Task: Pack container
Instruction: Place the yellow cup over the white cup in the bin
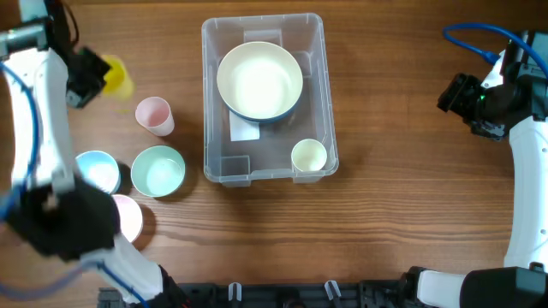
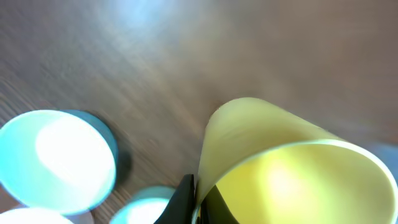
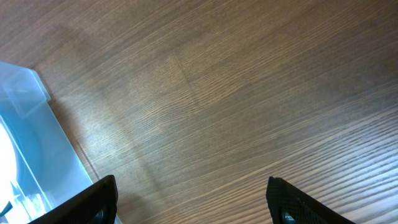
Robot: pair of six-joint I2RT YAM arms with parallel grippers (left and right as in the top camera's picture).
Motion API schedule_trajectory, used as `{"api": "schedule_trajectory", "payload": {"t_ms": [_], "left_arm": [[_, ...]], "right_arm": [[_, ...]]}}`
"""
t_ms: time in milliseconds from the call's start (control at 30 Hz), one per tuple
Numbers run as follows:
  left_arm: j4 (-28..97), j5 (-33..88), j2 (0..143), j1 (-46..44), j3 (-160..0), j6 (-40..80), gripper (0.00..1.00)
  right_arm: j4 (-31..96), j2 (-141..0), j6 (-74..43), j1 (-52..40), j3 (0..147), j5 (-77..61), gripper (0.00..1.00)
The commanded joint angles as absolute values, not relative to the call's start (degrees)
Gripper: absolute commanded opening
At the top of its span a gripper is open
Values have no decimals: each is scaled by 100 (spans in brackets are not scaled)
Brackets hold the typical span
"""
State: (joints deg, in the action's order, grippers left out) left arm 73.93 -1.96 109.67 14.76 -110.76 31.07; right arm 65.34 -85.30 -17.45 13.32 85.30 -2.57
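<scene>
The clear plastic container (image 1: 267, 150) sits at the middle of the wooden counter (image 1: 394, 171). It holds a large cream bowl (image 1: 259, 81) toward its far end and a small cream cup (image 1: 309, 156) in its near right corner.

The left arm runs along the counter's left edge. Its left gripper (image 1: 101, 75) is at the far left, fingers (image 2: 186, 199) pinched on the wall of a yellow cup (image 1: 116, 75) tipped on its side. The left wrist view is blurred.

To the right of it and nearer stand a pink cup (image 1: 154, 115), a pale green bowl (image 1: 158, 170), a blue bowl (image 1: 96, 169) and a pink bowl (image 1: 128, 216).

The right arm bends in from the right edge. The right gripper (image 3: 193, 202) hangs over bare wood, well apart from the container, its fingers (image 3: 99, 199) spread wide with nothing between them.
</scene>
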Motion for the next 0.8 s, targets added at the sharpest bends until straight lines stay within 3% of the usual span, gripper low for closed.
{"api": "schedule_trajectory", "payload": {"t_ms": [0, 167, 400, 633, 767], "left_arm": [[7443, 1, 9542, 578, -11356, 3026, 4], [7494, -1, 9109, -1105, -11354, 3293, 4], [7463, 54, 9909, -3245, -11354, 3804, 4], [7603, 130, 10890, -4257, -11354, 3824, 4], [8038, 78, 11102, -4377, -11354, 3953, 4]], "right_arm": [[6525, -8593, -1658, 1337, 8503, -314, 77], [6563, -8595, -1656, 1337, 8503, -311, 77], [6569, -8593, -1656, 1337, 8503, -360, 78], [6569, -8595, -1653, 1337, 8503, -397, 78], [6567, -8595, -1653, 1337, 8503, -397, 78]]}}
